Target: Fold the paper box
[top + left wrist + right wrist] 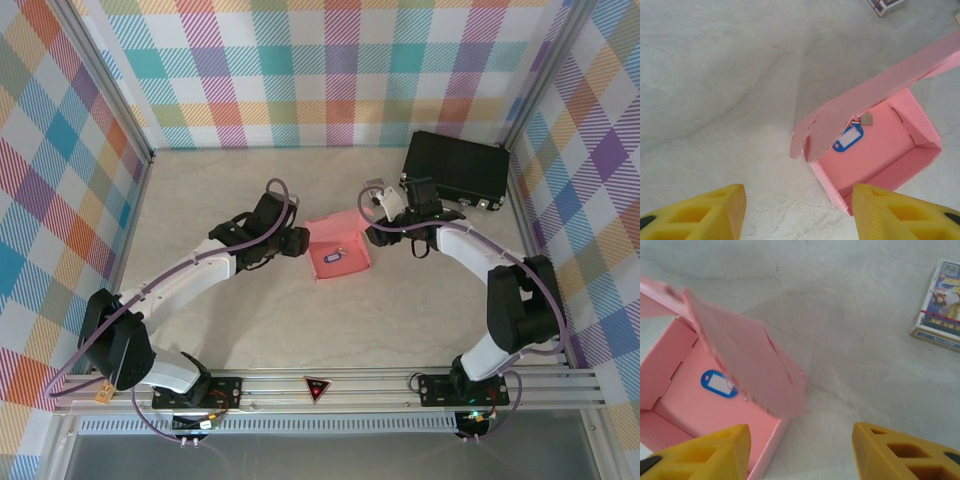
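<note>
Flanking the paper box (338, 262) on the bench (250, 320), the left pincer (299, 241) and right pincer (374, 237) both stand open and empty; the box sits between them, lid flap (880, 85) raised. Its thin card looks light, easily creased and likely to slide, so the flap's free edge seems the best hold.

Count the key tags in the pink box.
1. A blue key tag lies on the floor of the open paper box, partly under the edge of the raised lid. The lid covers part of the inside, so another could be hidden.
</note>
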You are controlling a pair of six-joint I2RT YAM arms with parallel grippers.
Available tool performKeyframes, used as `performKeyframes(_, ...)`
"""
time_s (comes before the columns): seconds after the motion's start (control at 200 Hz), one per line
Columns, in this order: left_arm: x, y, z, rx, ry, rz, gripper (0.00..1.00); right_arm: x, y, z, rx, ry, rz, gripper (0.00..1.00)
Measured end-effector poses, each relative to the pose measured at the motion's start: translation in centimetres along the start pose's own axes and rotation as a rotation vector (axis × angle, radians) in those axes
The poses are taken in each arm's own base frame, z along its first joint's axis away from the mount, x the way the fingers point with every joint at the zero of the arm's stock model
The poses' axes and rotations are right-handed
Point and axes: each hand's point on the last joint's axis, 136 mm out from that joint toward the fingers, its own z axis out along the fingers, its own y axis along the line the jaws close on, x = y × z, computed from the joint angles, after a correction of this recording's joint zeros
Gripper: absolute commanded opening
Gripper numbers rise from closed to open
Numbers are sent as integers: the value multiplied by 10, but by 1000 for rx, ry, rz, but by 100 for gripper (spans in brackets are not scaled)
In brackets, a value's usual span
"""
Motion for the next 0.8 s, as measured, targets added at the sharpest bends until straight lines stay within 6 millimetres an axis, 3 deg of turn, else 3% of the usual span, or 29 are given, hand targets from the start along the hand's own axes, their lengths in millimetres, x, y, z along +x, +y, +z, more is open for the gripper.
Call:
performKeyframes(0.21,12,5,33,-16,70,-4,50,-12,-5,9,-12,-11,-14,52)
performKeyframes(0.375,12,6,54,-8,104,-16,39,-18,-5,13,-23,-19,-12,44)
performKeyframes(0.575,-1,-5,60,29,90,-19,30,-27,-3,15,-56,-32,-4,31)
performKeyframes(0.8,-3,-9,60,49,88,-22,21,-19,4,21,-103,-3,33,22)
